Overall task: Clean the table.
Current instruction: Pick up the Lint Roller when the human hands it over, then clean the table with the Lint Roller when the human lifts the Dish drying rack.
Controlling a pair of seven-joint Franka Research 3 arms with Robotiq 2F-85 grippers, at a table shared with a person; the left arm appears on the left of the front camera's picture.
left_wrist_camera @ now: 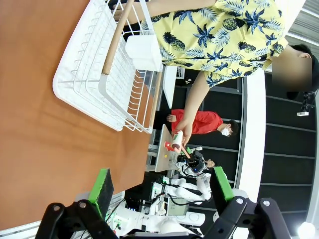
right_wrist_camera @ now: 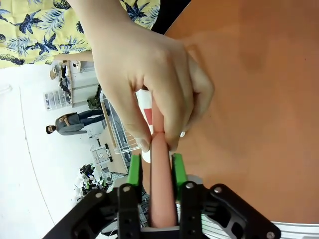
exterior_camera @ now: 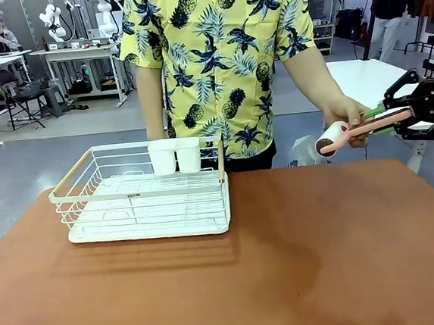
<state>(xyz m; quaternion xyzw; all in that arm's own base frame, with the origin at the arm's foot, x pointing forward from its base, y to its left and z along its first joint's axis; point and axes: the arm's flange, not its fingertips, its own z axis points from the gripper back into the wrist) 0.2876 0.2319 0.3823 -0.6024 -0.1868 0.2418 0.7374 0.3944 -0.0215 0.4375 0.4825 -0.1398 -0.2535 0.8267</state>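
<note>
A lint roller point(exterior_camera: 334, 138) with a pink handle point(right_wrist_camera: 162, 164) hangs in the air past the far right edge of the reddish-brown table point(exterior_camera: 287, 263). My right gripper point(exterior_camera: 397, 116) is closing on the handle's end, its green pads point(right_wrist_camera: 133, 170) on both sides but not yet pressed to it. The person's hand point(right_wrist_camera: 144, 74) still grips the same handle just ahead of my fingers, near the white roller head. My left gripper point(left_wrist_camera: 162, 184) stands open above the table point(left_wrist_camera: 40, 129) with nothing between its fingers; far off in its view are the lint roller point(left_wrist_camera: 175, 141) and the person's hand.
A white wire dish rack point(exterior_camera: 144, 199) with wooden handles stands at the table's far left, holding two white cups point(exterior_camera: 175, 156). The person in a yellow pineapple shirt point(exterior_camera: 223, 55) stands at the far edge. A white-topped table point(exterior_camera: 365, 77) is behind on the right.
</note>
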